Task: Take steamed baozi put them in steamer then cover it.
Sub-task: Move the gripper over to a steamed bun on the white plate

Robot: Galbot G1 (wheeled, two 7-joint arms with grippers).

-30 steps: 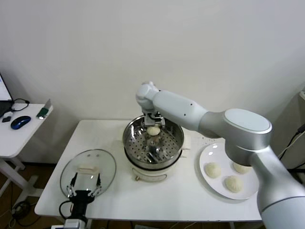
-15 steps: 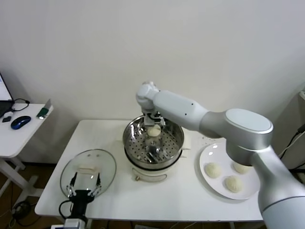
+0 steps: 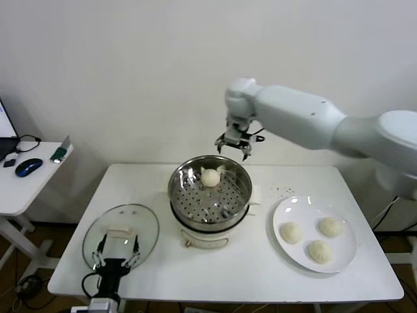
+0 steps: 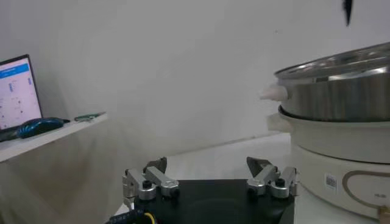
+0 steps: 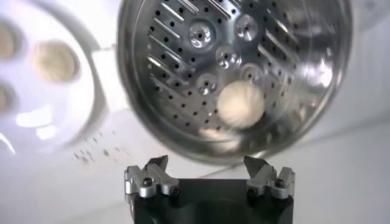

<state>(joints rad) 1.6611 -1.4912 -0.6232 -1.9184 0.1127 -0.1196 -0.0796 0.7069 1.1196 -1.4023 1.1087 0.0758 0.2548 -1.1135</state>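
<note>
1. One bun (image 3: 210, 177) lies on the holed tray inside the steamer (image 3: 195, 202), toward its far side; three more buns (image 3: 290, 231) wait on the white plate (image 3: 345, 257) to the steamer's right, near one another.
2. The right gripper (image 3: 237, 145) hangs above and behind the steamer's far rim, fingers spread apart and holding nothing.
3. The buns look soft, light and smooth-skinned — a hard squeeze would likely dent them. Best judged grip: across the widest part, fingers coming down either side, closing only until the dough gives a little.
4. The glass lid (image 3: 121, 236) lies flat on the table left of the steamer — probably heavier, slick and breakable, so its white handle (image 3: 120, 231) is the place to hold it.
5. The left gripper (image 3: 115, 258) hovers well above the lid's near edge, fingers apart and empty.
</note>
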